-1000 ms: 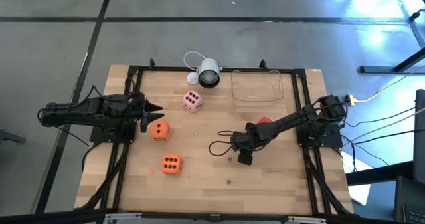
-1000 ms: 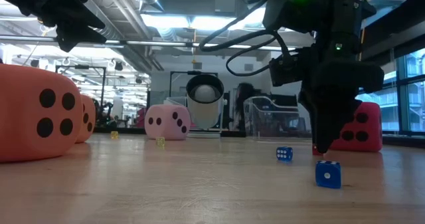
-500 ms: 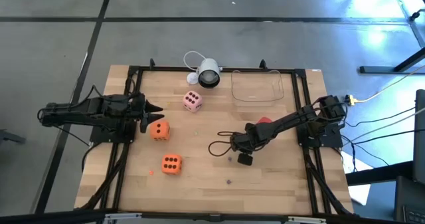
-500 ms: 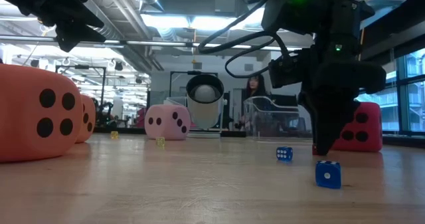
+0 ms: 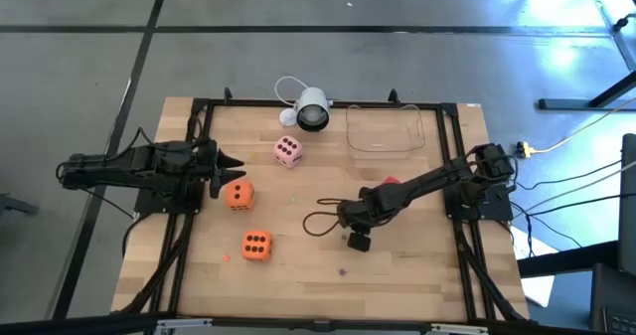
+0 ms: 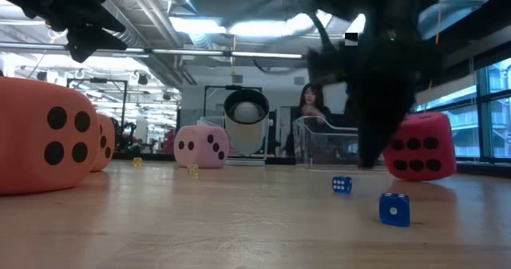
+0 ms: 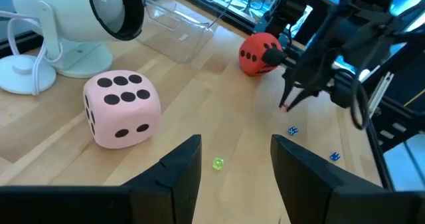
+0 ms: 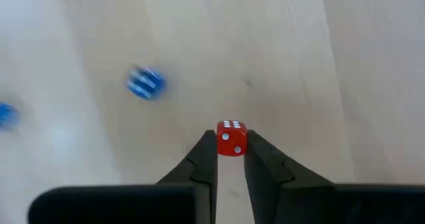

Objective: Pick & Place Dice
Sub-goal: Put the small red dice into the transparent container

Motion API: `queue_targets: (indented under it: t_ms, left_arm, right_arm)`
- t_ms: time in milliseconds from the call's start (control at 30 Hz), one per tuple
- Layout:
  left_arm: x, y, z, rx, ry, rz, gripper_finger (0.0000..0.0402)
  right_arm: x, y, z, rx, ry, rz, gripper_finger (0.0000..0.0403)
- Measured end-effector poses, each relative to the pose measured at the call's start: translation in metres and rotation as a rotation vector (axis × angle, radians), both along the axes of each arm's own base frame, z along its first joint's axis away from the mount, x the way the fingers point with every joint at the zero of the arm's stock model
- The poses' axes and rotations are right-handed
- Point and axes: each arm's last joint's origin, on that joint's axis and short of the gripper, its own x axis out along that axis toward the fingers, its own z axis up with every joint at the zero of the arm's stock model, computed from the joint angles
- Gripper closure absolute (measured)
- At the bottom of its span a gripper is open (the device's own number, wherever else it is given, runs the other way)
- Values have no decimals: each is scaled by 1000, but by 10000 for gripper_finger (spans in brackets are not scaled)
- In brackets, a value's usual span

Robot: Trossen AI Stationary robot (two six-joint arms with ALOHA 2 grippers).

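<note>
Pinching a tiny red die (image 8: 231,139) between our right gripper's (image 8: 230,159) fingertips, we lift it clear; blue dice (image 8: 146,83) lie beyond, left gripper (image 7: 229,164) open, idle.

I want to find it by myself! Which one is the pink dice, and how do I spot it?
Start at the white round lamp at the far edge of the wooden table. The pink dice sits just in front of it, a little toward the left arm's side. It is the only pale pink cube with dark dots; the two cubes nearest it are orange, and the red one lies over by the right arm.
</note>
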Motion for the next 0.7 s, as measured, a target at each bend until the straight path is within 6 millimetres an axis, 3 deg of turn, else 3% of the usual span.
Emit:
queue_targets:
  t_ms: [367, 700]
  left_arm:
    - [2, 0, 7, 5, -79, 1, 226]
    - [4, 0, 10, -22, -119, -17, 227]
  right_arm:
    - [21, -9, 37, -36, -81, -64, 356]
    - [10, -69, 74, -117, -124, -239, 356]
